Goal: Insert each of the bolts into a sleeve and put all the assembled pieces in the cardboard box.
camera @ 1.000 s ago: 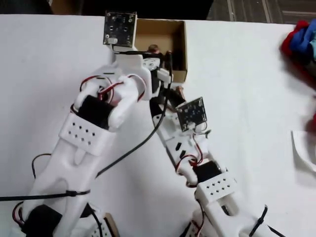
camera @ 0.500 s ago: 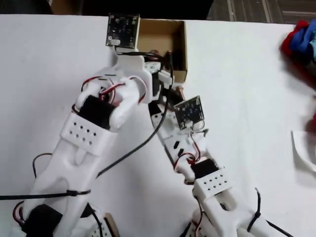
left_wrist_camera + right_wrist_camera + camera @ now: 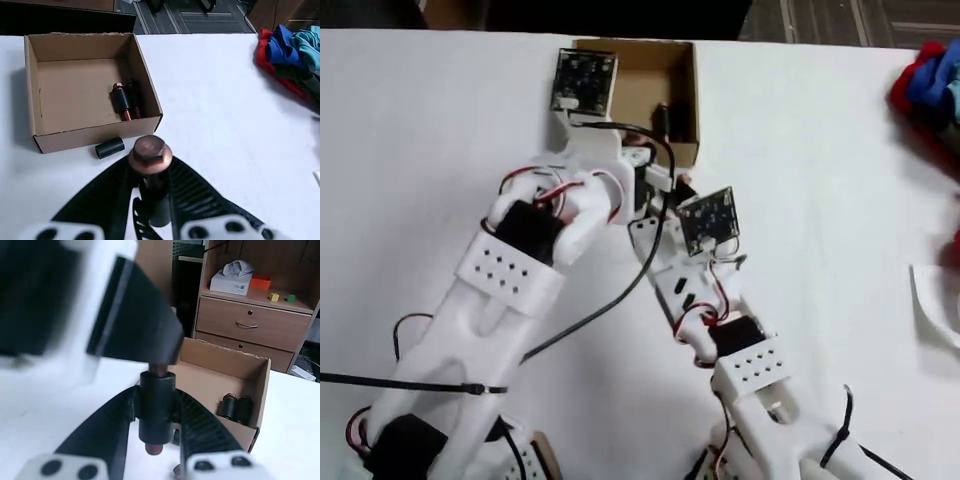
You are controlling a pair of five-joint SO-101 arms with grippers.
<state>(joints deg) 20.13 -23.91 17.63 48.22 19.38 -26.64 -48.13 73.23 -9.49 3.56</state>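
We note the left claw (image 3: 151, 168) clamped on a copper bolt (image 3: 150, 151). The head sits at the fingertips and the long axis stands roughly upright across the fingers, head up toward the camera. Just past the tips a loose sleeve (image 3: 109, 148) lies on the worktop (image 3: 225, 125). The right claw (image 3: 155, 397) grips the black sleeve (image 3: 156, 415), with copper showing at both its ends. We judge two boxed pieces (image 3: 122, 100) done, one in hand, and one sleeve left.

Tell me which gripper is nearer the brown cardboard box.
Left, narrowly. The left gripper holds the copper bolt just short of the brown cardboard box's front wall; the right gripper grips the black sleeve on that bolt, slightly farther back.
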